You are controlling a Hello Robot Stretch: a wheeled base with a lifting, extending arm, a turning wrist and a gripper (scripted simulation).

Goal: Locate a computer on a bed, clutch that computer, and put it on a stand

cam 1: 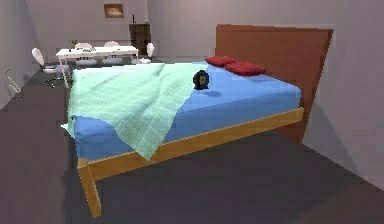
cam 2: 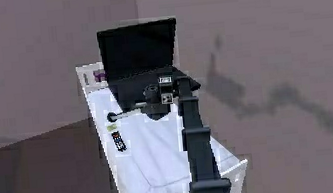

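Laptop count: one laptop (cam 2: pixel 138 49), open, in the arm side view.
Laptop place: at the 12 o'clock end of one white stand (cam 2: pixel 152 161), base flat on the top.
Laptop facing: dark screen upright, facing 6 o'clock; long axis runs 9 to 3 o'clock.
Gripper: one gripper (cam 2: pixel 126 112) at the end of the arm (cam 2: pixel 197 147), by the laptop's base, fingers toward 9 o'clock. Whether it holds or touches anything cannot be told.
Also on stand: one small dark flat thing (cam 2: pixel 118 142) at the 9 o'clock edge; one purple-and-white thing (cam 2: pixel 97 77) at 10 o'clock, partly hidden by the screen. Neither can be made out.
Hidden: the arm covers a strip of the stand's top.
Bed: one bed (cam 1: pixel 240 100) in the forward view, blue sheet, wooden headboard (cam 1: pixel 280 55) at 2 o'clock.
On bed: two red pillows (cam 1: pixel 245 68), one green blanket (cam 1: pixel 130 100), one small dark round thing (cam 1: pixel 200 80).
Far room, 11 o'clock: one white table (cam 1: pixel 95 52), white chairs (cam 1: pixel 40 58) too small to count, one picture (cam 1: pixel 114 11), one dark cabinet (cam 1: pixel 140 38).
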